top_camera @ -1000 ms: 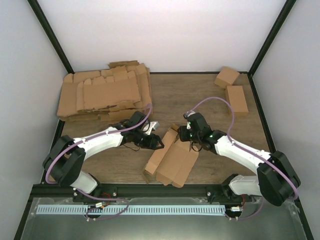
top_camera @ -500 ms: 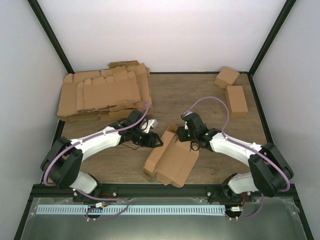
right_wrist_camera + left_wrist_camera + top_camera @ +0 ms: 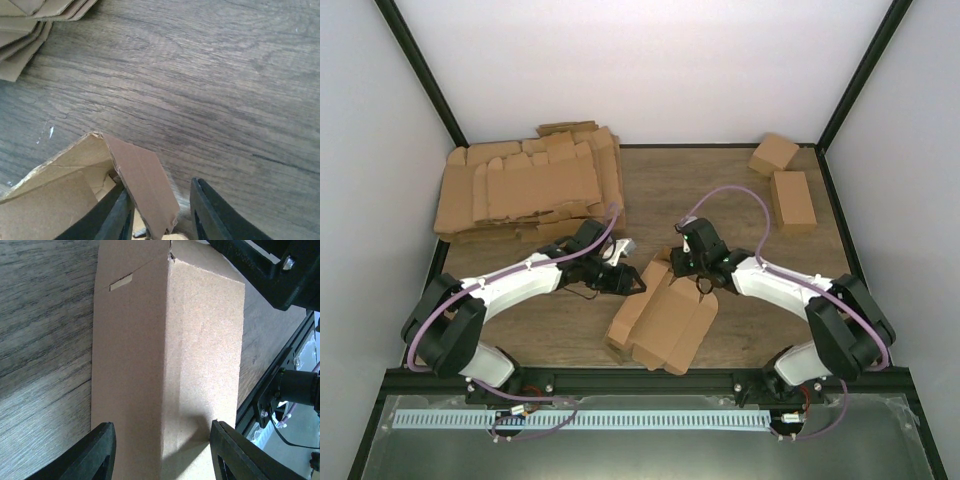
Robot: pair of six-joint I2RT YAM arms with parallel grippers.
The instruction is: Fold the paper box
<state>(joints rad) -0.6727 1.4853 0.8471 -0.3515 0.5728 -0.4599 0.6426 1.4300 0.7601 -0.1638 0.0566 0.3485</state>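
The paper box (image 3: 665, 320) lies partly folded near the table's front, a brown oblong with raised walls and an open far end. My left gripper (image 3: 632, 284) hovers at its left far side. In the left wrist view the left gripper (image 3: 162, 452) stands open, fingers (image 3: 97, 452) spread across the box's long folded panel (image 3: 200, 350). My right gripper (image 3: 680, 265) is at the box's far end. In the right wrist view the right gripper (image 3: 162, 215) is open around a raised end flap (image 3: 142, 180); the flap leans on the left finger, clear of the right one.
A big pile of flat cardboard blanks (image 3: 525, 190) fills the far left; its corner shows in the right wrist view (image 3: 30, 20). Two finished small boxes (image 3: 773, 153) (image 3: 793, 198) sit at the far right. The right arm's black body (image 3: 270, 270) is close above the box.
My right gripper has shifted a little left and farther back along the box's far end. The left gripper edged slightly away from the box, then held still.
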